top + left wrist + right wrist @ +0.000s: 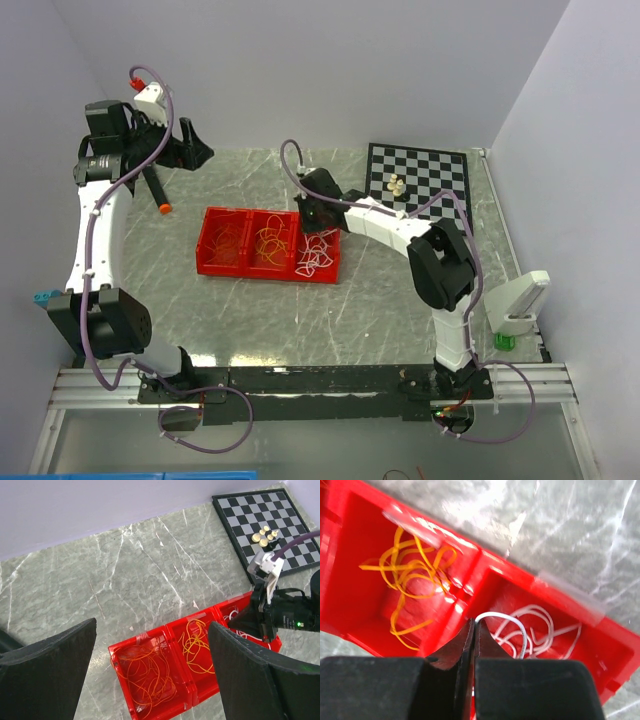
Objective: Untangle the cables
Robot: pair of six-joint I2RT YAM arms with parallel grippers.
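Note:
A red tray (268, 268) with three compartments lies mid-table. Its left compartment holds orange-red cables (228, 240), the middle one yellow cables (270, 243), the right one white cables (318, 256). My right gripper (306, 218) is over the far edge of the right compartment. In the right wrist view it (474, 622) is shut on a loop of white cable (512, 621) lifted off the white clump (540, 630); the yellow cables (410, 572) lie to the left. My left gripper (190, 150) is raised at the far left, open and empty. In the left wrist view it (152, 626) looks down on the orange-red cables (150, 672).
A chessboard (435, 180) with a few pale pieces (397, 185) lies at the back right. A black stick with an orange tip (157, 192) is by the left arm. A white device (520, 300) and a green block (505, 341) stand at the right edge.

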